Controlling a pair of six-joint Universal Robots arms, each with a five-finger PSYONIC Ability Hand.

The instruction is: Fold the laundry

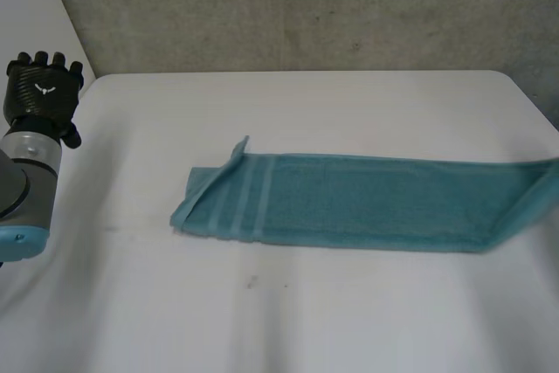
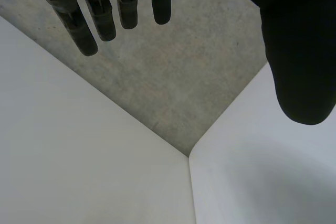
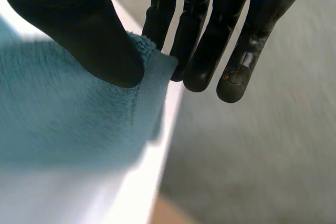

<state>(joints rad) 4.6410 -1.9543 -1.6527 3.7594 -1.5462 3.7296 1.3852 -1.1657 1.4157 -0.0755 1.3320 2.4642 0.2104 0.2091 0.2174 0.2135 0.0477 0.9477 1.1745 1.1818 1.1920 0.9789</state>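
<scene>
1. At the tip of your right hand [image 3: 89, 30], the thumb and the fingers [image 3: 202, 51] press together on one corner of the blue-green towel [image 3: 63, 114]. They pinch the cloth between them.
2. That pinched corner sits right at the edge of the white table [image 3: 131, 198]. The grey floor [image 3: 252, 145] is just past the edge.
3. In the head view, the towel [image 1: 367, 203] is folded into a long strip. It lies across the middle of the table [image 1: 306, 321].
4. Its right end runs out to the right side of the table and lifts up a little there.
5. Its left end has pale stripes [image 1: 240, 203] across it. A small corner of cloth stands up beside them.
6. Your left hand [image 1: 42, 93] holds nothing. In its own wrist view the fingers [image 2: 102, 19] are straight and a little spread, and the thumb is well off to one side.
7. This hand hangs near the far left corner of the table, well apart from the towel.
8. Below it you can see the grey left arm [image 1: 22, 189] with its light-blue cap.
</scene>
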